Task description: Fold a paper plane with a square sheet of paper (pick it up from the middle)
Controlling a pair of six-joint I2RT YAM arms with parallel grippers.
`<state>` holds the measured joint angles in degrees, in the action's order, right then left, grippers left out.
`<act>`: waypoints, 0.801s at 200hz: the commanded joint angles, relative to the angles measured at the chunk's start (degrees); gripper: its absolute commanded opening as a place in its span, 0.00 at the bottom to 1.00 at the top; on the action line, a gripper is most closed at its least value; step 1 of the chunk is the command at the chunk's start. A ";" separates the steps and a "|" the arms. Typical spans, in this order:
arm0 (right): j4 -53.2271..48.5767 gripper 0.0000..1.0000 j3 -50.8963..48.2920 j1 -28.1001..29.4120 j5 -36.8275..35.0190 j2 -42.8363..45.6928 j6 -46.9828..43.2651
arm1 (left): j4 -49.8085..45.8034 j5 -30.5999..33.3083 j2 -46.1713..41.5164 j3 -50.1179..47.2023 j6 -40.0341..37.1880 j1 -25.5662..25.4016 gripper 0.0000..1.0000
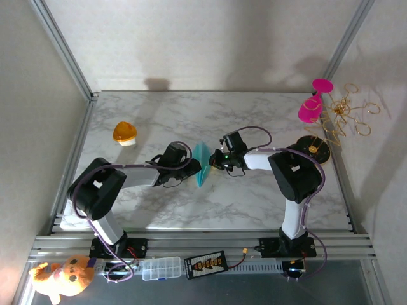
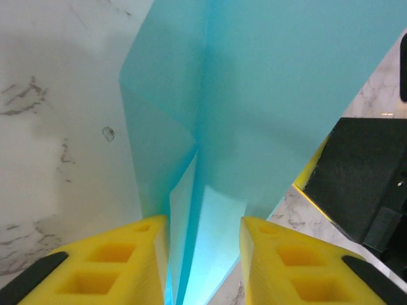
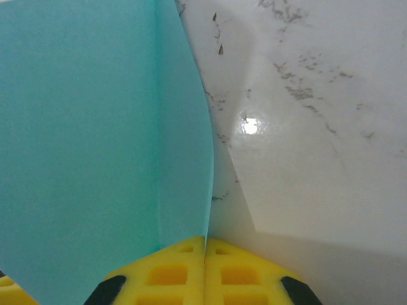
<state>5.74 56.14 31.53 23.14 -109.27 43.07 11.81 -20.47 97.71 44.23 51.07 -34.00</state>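
Note:
The teal-blue sheet of paper (image 1: 202, 164) is creased into a narrow pointed shape and stands on edge at mid-table between both grippers. My left gripper (image 1: 189, 166) comes at it from the left. In the left wrist view its yellow fingers (image 2: 149, 254) stand apart, with the paper's folded layers (image 2: 254, 95) running down between them. My left gripper (image 2: 203, 219) is not pressing them together. My right gripper (image 1: 214, 160) comes from the right. Its jaws are shut (image 3: 205, 238), with the paper's edge (image 3: 95, 127) going into the seam between them.
An orange dome-shaped object (image 1: 125, 133) sits at the back left of the marble table (image 1: 254, 197). A pink plastic piece (image 1: 310, 109), gold wire shapes (image 1: 346, 117) and a black disc (image 1: 313, 147) are at the right edge. The right gripper's black body (image 2: 362, 171) is close beside the paper.

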 commanded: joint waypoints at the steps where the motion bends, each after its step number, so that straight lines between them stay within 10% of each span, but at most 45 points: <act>1: -1.60 0.06 1.33 -0.13 0.35 -0.50 -0.78 | -3.35 -0.19 0.86 2.56 -4.16 -1.13 0.37; 160: -2.49 0.06 2.03 -0.15 0.53 -0.43 -0.86 | -7.23 2.43 2.10 6.32 -10.17 -4.67 0.39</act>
<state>4.64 56.69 31.53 23.14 -109.27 43.05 6.74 -20.05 99.57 48.75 42.92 -37.91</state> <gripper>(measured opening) 0.059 0.383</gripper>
